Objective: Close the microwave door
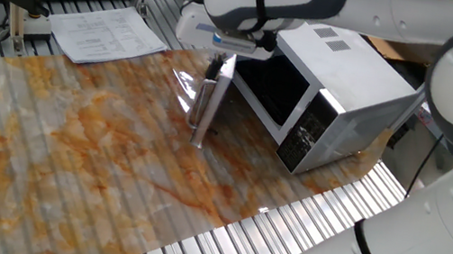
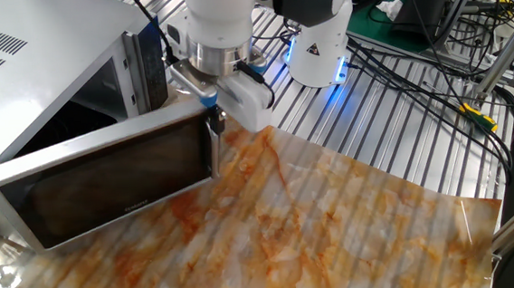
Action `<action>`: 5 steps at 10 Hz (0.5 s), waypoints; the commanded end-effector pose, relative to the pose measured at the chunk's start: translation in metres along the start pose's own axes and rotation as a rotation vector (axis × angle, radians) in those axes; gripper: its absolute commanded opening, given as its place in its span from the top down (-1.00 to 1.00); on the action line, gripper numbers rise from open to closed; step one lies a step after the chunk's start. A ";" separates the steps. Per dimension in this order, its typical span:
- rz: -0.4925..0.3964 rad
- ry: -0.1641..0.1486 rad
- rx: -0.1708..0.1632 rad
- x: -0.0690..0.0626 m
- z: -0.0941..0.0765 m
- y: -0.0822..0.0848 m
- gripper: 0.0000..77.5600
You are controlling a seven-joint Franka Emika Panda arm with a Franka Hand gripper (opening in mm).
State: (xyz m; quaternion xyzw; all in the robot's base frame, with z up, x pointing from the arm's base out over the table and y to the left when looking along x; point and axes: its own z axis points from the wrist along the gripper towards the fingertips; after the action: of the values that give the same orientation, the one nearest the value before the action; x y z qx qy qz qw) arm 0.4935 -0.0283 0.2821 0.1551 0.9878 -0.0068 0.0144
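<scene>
Pushing near the top corner, the gripper (image 2: 214, 120) could slide off the microwave door (image 2: 106, 186) in the left middle; its fingers are shut.

Microwave door (image 2: 114, 177) swung partly open; white microwave (image 1: 334, 80) cavity dark.

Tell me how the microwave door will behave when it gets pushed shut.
The microwave door looks like a stiff, flat panel, so it should swing as one piece. Hinged to the microwave, it will probably turn, not slide. The claw sits at its handle edge, where leverage is likely good.
</scene>
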 end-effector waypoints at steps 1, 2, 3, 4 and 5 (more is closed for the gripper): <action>-0.026 -0.003 0.003 0.011 -0.002 -0.019 1.00; -0.037 -0.004 0.005 0.015 -0.001 -0.025 1.00; -0.047 -0.004 0.004 0.019 0.001 -0.031 1.00; -0.054 -0.006 0.004 0.023 0.003 -0.037 1.00; -0.058 -0.008 0.004 0.027 0.005 -0.042 1.00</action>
State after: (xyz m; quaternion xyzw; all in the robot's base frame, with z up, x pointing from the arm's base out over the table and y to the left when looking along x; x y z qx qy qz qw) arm 0.4625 -0.0537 0.2791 0.1318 0.9911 -0.0090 0.0147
